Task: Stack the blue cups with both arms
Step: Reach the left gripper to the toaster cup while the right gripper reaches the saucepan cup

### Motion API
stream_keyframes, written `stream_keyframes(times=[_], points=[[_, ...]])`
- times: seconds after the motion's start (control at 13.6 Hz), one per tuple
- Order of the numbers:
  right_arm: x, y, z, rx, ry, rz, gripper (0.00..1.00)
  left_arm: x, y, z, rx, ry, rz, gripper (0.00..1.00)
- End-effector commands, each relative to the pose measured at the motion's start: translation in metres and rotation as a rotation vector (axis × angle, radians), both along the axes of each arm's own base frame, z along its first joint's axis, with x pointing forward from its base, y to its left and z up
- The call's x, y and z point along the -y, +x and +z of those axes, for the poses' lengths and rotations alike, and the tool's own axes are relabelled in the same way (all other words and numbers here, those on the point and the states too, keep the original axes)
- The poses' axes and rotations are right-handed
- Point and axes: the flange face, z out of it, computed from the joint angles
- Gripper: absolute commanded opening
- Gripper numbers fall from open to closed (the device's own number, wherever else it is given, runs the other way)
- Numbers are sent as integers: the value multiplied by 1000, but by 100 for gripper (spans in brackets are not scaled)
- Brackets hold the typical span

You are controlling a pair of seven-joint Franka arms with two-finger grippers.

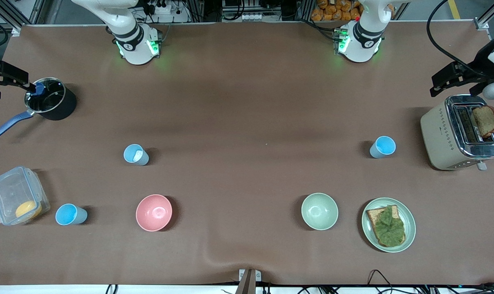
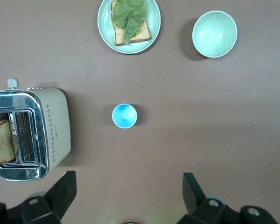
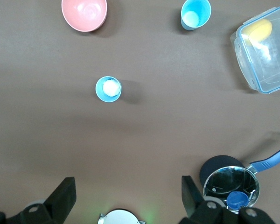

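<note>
A brown cloth (image 1: 247,102) covers the whole table, smooth for the most part, with a soft ripple (a raised fold, really) near the edge closest to the front camera. Along the top edge runs an aluminium frame (image 1: 481,20), and past it sit power strips (image 1: 163,8), black cables (image 1: 438,36) and a bin of orange packets (image 1: 336,10). The light is even and comes from overhead, so everything standing on the cloth throws only a short, soft shadow. A pale strip of floor (image 1: 47,289) shows under the near edge.
</note>
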Motion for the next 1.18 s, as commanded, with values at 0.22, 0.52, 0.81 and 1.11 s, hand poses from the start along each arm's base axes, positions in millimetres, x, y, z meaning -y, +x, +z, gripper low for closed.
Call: stream_keyframes(times=[0.22, 0.52, 0.81, 1.11], points=[[1, -7, 3, 6, -11, -11, 100, 1, 12, -21, -39, 48, 8, 100], [-2, -6, 0, 1, -11, -6, 100, 9, 48, -92, -90, 126, 10, 100], [-9, -1, -10, 4, -11, 6, 100, -6, 65, -161, -71, 115, 23, 100], [-35, 15, -33, 18, -17, 33, 100, -29, 55, -240, -30, 86, 37, 100]])
